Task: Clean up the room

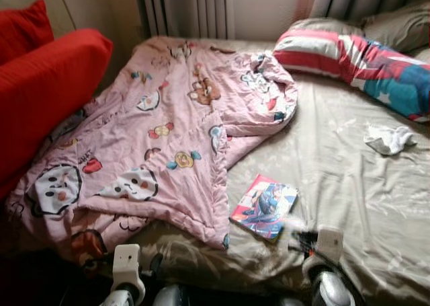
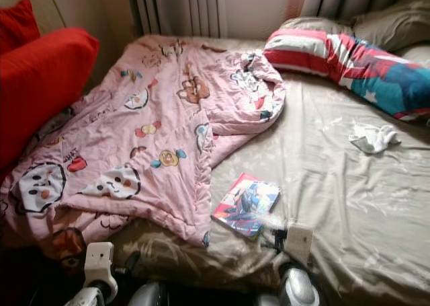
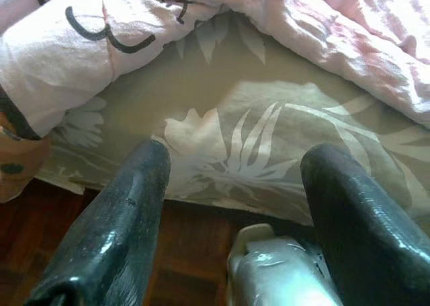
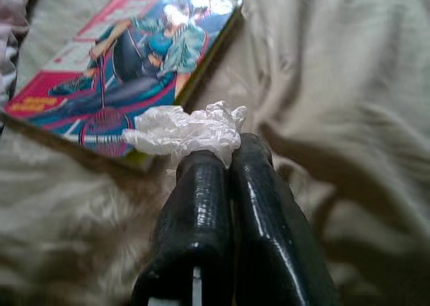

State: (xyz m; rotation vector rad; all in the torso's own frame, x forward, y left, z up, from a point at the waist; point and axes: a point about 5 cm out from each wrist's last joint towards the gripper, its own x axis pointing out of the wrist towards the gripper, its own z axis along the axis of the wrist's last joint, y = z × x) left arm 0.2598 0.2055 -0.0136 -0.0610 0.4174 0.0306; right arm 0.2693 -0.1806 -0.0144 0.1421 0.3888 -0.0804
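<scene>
- Beige leaf-patterned sheet (image 1: 349, 185) is covering a bed that is standing against a wall with curtains.
- One pink cartoon-print blanket (image 1: 161, 131) is lying crumpled across the bed's left half, beside two red cushions (image 1: 40, 91).
- One striped, colourful pillow (image 1: 356, 60) is lying at the head end, with a grey pillow behind it.
- One comic book (image 1: 264, 206) is lying flat near the bed's front edge; its cover writing is too blurred to read.
- One crumpled white cloth (image 1: 388, 139) is lying on the sheet, well apart from the book.
- Right gripper (image 4: 213, 151) is pinching a crumpled white tissue (image 4: 185, 131) between pressed-together fingers, just beside the book.
- Left gripper (image 3: 232, 165) is hovering with fingers spread at the bed's front edge, above dark wooden floor (image 3: 188, 245).
</scene>
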